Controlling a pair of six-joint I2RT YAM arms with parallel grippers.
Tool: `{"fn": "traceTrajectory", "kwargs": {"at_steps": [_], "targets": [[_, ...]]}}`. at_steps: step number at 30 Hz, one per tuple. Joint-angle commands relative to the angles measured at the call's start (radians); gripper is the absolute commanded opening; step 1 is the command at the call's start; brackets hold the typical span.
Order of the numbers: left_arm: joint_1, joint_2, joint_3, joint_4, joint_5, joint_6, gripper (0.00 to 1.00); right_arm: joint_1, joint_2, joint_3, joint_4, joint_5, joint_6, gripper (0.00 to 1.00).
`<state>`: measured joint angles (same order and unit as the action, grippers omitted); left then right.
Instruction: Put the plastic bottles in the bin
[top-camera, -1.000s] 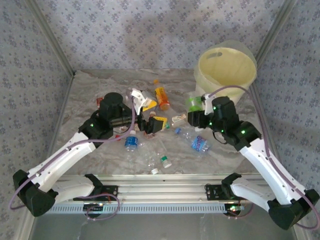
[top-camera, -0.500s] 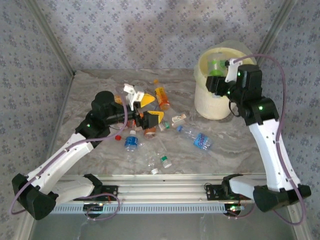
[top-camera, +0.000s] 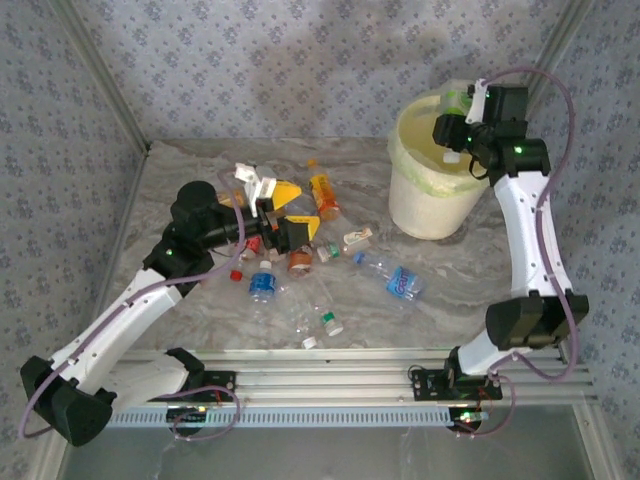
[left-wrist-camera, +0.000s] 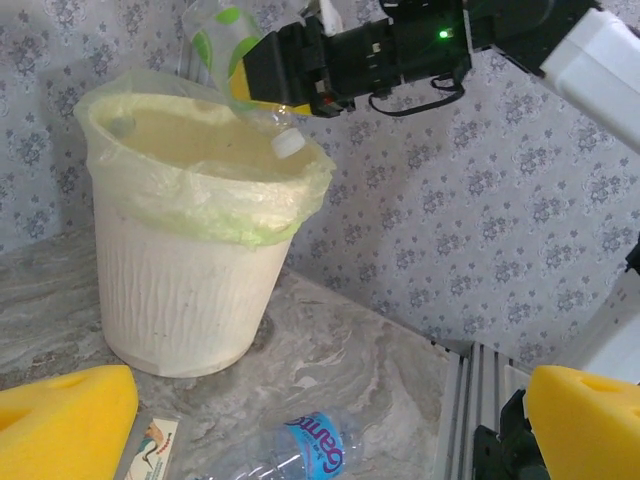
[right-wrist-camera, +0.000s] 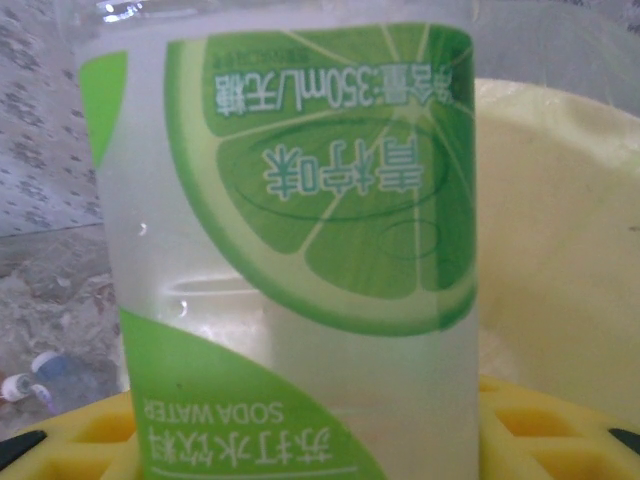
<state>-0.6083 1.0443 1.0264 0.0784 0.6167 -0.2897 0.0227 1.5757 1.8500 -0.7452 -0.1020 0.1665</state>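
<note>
Marble-patterned table (top-camera: 480, 290), walled by patterned fabric, with both arms based at its near edge. The bin (top-camera: 430, 200), a white bucket with a pale yellow-green bag (left-wrist-camera: 200, 205) folded over its rim, stands upright at the far right of the table.

The right arm (top-camera: 535, 230) reaches up and over the bin. The left arm (top-camera: 130, 310) stretches forward across the left half of the table, above the scattered bottles.

The right gripper (left-wrist-camera: 262, 75) hangs above the bin's mouth, its yellow pads (right-wrist-camera: 530, 430) clenched on the green bottle (right-wrist-camera: 290, 250). This is a clear soda-water bottle with a lime-slice label. In the left wrist view it tilts cap-down, with its white cap (left-wrist-camera: 287, 145) level with the bin's rim.

The left gripper (top-camera: 297, 210) hovers over the middle of the table with its fingers spread wide and nothing between them.

The other bottles lie on the table, outside the bin:
- A blue bottle (top-camera: 400, 283) lies on its side, nearest the bin.
- An orange bottle (top-camera: 323, 195) lies beyond the left gripper.
- A small blue bottle (top-camera: 262, 285) lies near the left arm.
- A clear bottle (top-camera: 322, 305) with a green cap lies nearer the front edge.
- A loose red cap (top-camera: 236, 274) lies beside the left arm.
</note>
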Motion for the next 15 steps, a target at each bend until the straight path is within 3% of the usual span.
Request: {"fn": "traceTrajectory", "kwargs": {"at_steps": [1,15], "targets": [[0.005,-0.007,0.020,0.000,0.015,0.011,1.00,-0.009,0.067,0.061,-0.074,0.000,-0.048,0.56],[0.001,0.005,0.030,-0.031,0.012,0.029,1.00,-0.043,0.293,0.174,-0.232,-0.022,-0.046,0.56]]}}
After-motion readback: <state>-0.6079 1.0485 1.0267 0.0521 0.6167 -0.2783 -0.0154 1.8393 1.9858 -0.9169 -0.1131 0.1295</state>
